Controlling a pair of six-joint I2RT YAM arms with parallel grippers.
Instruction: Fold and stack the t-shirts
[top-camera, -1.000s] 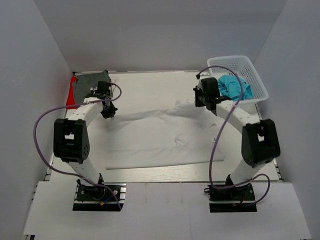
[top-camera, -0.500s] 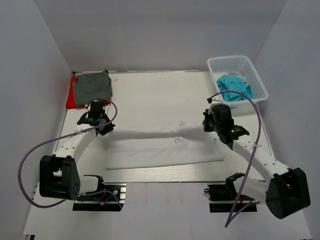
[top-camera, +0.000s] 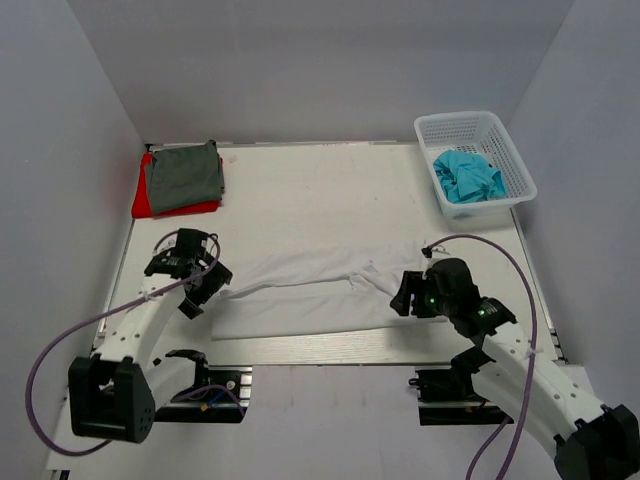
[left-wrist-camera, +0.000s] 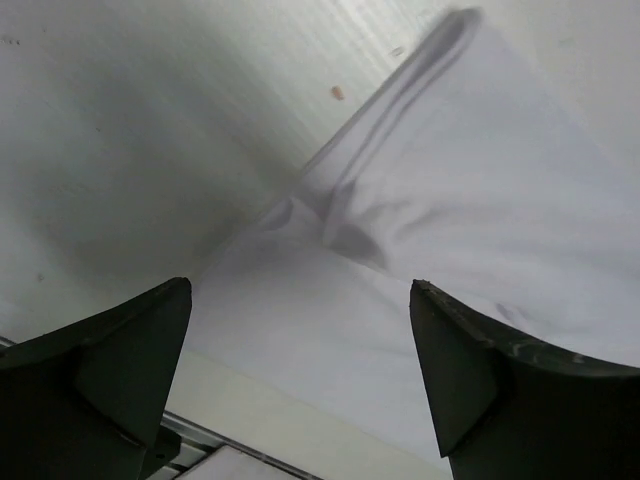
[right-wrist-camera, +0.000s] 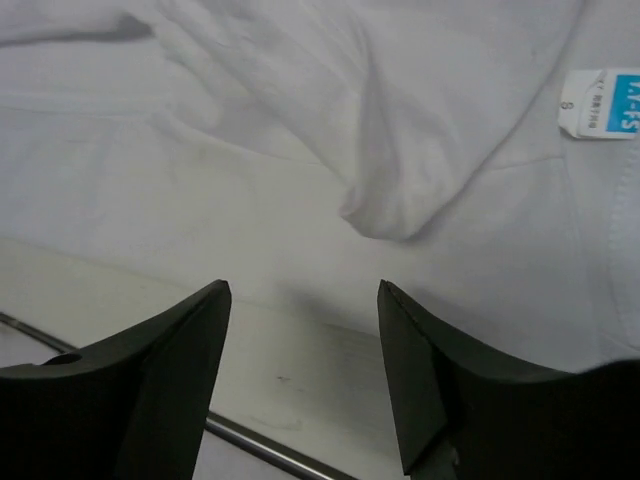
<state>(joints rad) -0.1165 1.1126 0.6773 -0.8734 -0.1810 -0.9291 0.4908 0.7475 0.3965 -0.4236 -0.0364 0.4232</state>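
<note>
A white t-shirt lies folded over itself along the table's near edge, its far half doubled toward me. My left gripper hovers open over its left end, nothing between the fingers. At the shirt's right end my right gripper also stands open, over the cloth near a blue neck label. A grey-green t-shirt lies folded on a red one at the back left. The turquoise t-shirt is crumpled in the basket.
A white lattice basket stands at the back right corner. The table's metal front rail runs just below the white shirt. Grey walls close in on three sides.
Both grippers carried the shirt's far edge toward the near side, folding it over, then opened and let go. Both arms now sit low near the front edge.
</note>
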